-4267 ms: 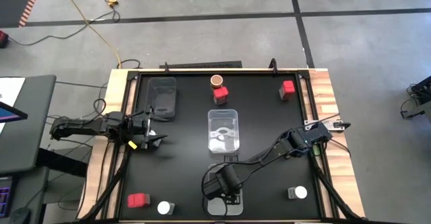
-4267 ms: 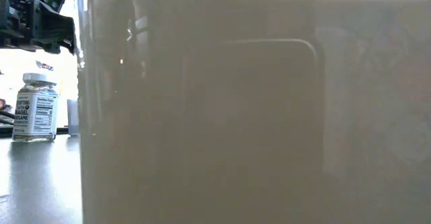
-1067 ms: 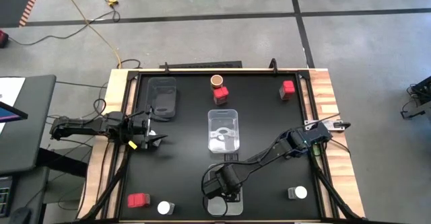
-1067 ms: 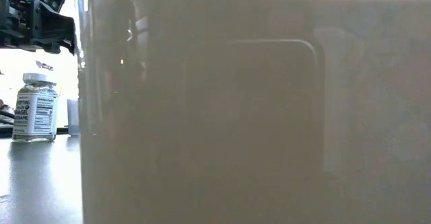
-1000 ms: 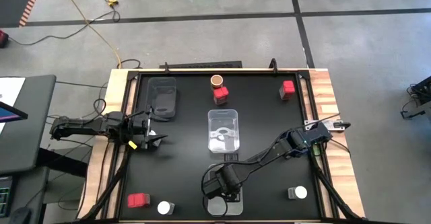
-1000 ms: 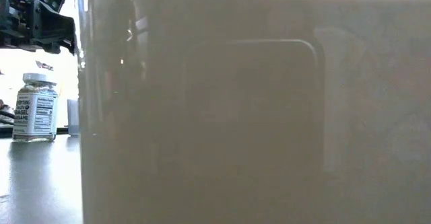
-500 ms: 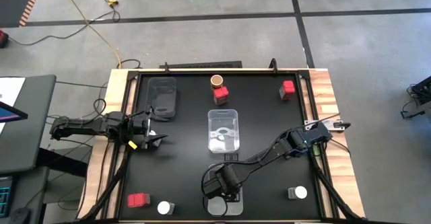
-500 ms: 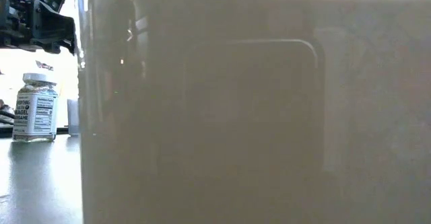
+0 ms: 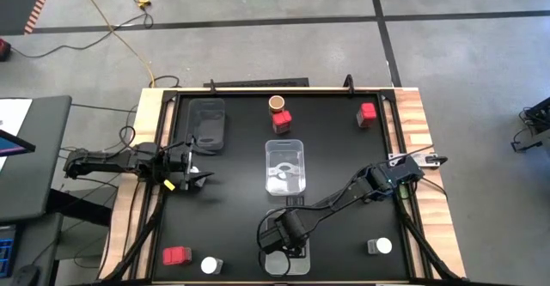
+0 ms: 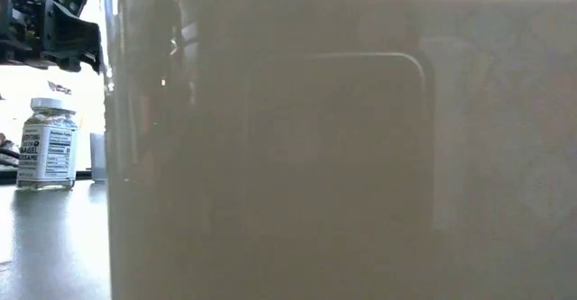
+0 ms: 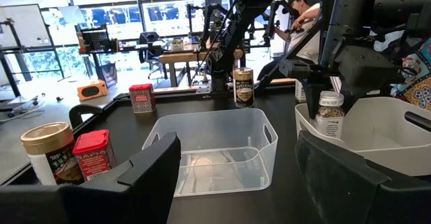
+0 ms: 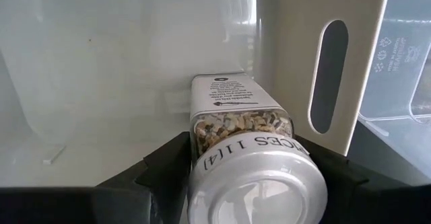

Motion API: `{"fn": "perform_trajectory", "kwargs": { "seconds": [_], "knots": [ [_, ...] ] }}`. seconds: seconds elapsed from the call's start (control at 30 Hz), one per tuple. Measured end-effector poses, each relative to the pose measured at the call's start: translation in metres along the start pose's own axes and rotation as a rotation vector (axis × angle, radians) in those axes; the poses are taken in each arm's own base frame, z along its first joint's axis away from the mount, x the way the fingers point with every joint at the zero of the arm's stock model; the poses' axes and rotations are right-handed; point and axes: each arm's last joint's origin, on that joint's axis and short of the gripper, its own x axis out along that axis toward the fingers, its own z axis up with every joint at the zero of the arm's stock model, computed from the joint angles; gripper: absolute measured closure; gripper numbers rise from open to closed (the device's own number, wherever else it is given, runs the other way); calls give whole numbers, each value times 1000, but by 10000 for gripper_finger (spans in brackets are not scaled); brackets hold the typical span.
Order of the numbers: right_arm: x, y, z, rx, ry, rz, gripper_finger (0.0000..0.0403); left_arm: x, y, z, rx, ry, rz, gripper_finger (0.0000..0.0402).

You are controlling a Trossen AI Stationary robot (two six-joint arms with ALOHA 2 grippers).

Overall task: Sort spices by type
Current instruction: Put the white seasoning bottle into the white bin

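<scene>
The left pincer (image 9: pixel 191 169) hangs near the desk's (image 9: pixel 232 209) left edge, fingers apart and empty, facing the central clear tub (image 11: pixel 212 150); it appears to wait. At the near edge, the right pincer (image 12: pixel 252 163) is clamped on a white-lidded spice jar (image 12: pixel 246 143), held low inside a white tub (image 12: pixel 101 62), likely to group that type there. Other spices remain scattered.

The surface (image 9: pixel 232 226) is black, with pale wood edges. At the upper middle of the high view a red box (image 9: pixel 282 120) touches a jar with a tan top (image 9: pixel 276 104); another red box (image 9: pixel 368 112) is at the upper right. The clear tub (image 9: pixel 285 166) in the centre looks colourless. The jar (image 12: pixel 236 126) between the dark fingers (image 12: pixel 161 167) has a white lid and beige flakes inside.
</scene>
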Motion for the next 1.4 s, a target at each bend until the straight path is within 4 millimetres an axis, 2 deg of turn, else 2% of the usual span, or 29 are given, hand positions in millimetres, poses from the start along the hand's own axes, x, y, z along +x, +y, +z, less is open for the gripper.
{"fn": "perform_trajectory", "kwargs": {
  "seconds": [0.27,0.5,0.83,1.17,1.4],
  "knots": [
    [-3,0,0,8,-7,5,142,0,0,0,0,0,0,120],
    [-24,-2,2,15,-66,35,142,0,0,0,0,0,0,120],
    [-46,-14,-8,44,-78,30,142,0,0,0,0,-1,0,120],
    [-47,-16,-6,54,-99,37,142,0,0,0,0,0,0,120],
    [-59,-21,-13,85,-103,29,142,0,0,0,0,0,0,120]
  ]
}}
